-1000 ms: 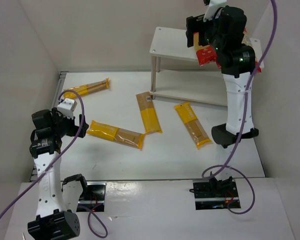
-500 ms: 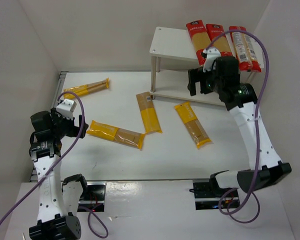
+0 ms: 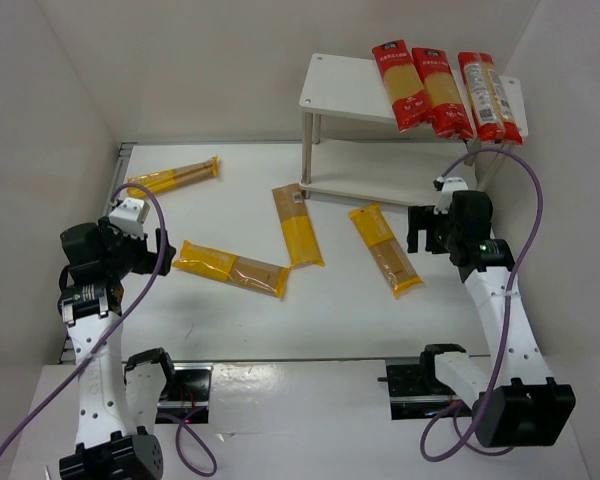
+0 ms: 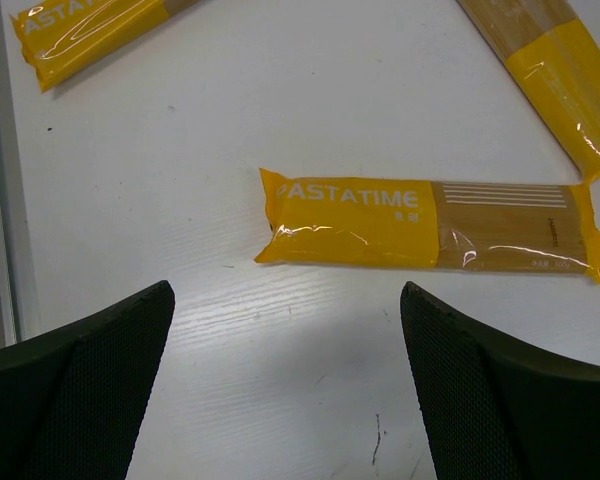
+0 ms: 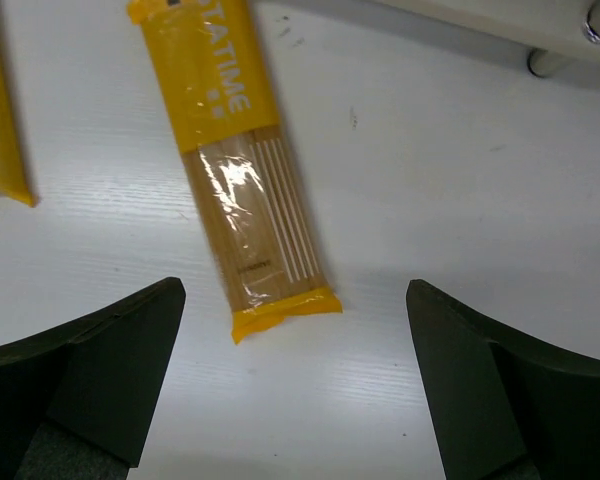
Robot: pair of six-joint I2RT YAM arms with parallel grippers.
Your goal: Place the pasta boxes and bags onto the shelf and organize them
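Pasta pack lies beneath right gripper, jaws spread, arm extended forward, seemingly hovering.

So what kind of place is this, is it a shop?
Probably a robot test booth, not a shop: plain white walls box in a white table, a cabled left arm and right arm stand there, and a shelf holds three red pasta packs.

This was a robotics lab test cell, not a kitchen or shop. A white desk was boxed in by plain white panels. The left arm and right arm were bolted at its near edge and trailed purple cables. Bare wiring showed in a cut-out of the front board. A small white shelf, red pasta packs and scattered yellow pasta packs were the only goods.
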